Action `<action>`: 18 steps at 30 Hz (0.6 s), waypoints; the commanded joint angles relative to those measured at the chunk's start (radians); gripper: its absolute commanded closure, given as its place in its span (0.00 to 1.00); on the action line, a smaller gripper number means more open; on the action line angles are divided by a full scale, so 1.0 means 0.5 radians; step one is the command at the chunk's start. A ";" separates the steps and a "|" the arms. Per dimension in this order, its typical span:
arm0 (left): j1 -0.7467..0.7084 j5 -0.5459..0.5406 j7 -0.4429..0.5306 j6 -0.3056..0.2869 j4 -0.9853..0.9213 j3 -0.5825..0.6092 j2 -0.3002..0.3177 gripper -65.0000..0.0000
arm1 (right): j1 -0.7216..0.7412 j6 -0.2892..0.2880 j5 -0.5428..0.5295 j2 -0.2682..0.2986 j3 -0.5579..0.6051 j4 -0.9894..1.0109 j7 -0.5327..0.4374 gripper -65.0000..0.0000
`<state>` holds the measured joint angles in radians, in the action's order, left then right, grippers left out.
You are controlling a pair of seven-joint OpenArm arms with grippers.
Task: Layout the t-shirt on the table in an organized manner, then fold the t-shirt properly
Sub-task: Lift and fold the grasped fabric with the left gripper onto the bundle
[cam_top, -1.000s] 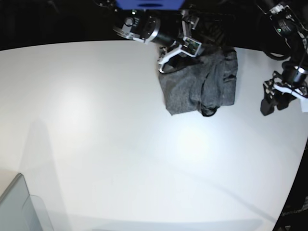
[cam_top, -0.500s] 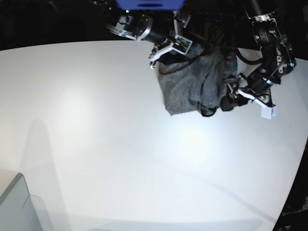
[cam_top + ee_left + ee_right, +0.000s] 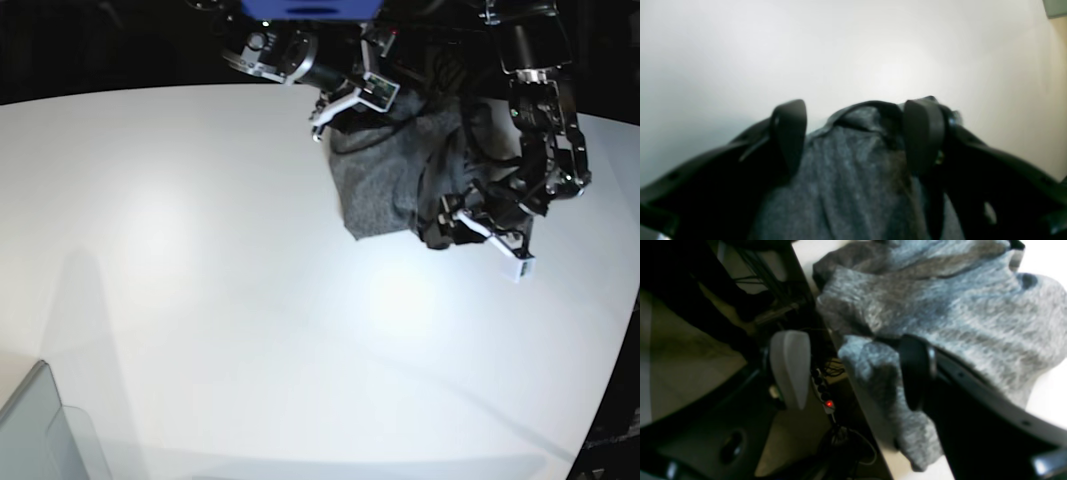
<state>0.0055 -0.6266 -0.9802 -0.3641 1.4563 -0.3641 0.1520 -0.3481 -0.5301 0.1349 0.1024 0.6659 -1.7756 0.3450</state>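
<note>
The dark grey t-shirt (image 3: pixel 395 175) lies crumpled at the far edge of the white table (image 3: pixel 200 280). My left gripper (image 3: pixel 452 222) is at the shirt's near right corner. In the left wrist view the left gripper (image 3: pixel 857 133) is open, and the t-shirt (image 3: pixel 846 173) fills the gap between its fingers above the table (image 3: pixel 873 50). My right gripper (image 3: pixel 335 112) hovers at the shirt's far left corner. Seen from the right wrist, the right gripper (image 3: pixel 853 370) is open; a fold of the t-shirt (image 3: pixel 940 306) lies along the table (image 3: pixel 1045 396) edge beside its dark finger (image 3: pixel 917 373).
A translucent grey bin (image 3: pixel 40 430) stands at the near left corner; its corner (image 3: pixel 1055 8) also shows in the left wrist view. Beyond the far table edge lies dark floor with cables and a power strip with a red light (image 3: pixel 829 403).
My left arm has swung in from the right edge of the table to the shirt, its open fingers now over the cloth. The right gripper shifted slightly left, then held still.
</note>
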 commanded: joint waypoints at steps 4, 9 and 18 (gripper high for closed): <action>0.040 0.046 0.023 -0.019 0.020 -0.004 0.020 0.33 | -0.002 -0.031 -0.023 -0.007 0.014 -0.032 -0.053 0.34; 0.046 0.086 0.023 -0.019 0.013 0.024 0.001 0.33 | 0.007 -0.031 -0.023 -0.007 0.014 -0.032 -0.053 0.34; 0.046 0.089 0.118 -0.019 0.013 0.174 0.007 0.33 | 0.013 -0.031 -0.023 -0.007 0.014 -0.032 -0.053 0.34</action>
<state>0.0097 -0.5655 -0.9340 -0.3668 1.4464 -0.2749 0.1493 -0.3412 -0.5301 0.1349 0.1047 0.6666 -1.7752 0.3477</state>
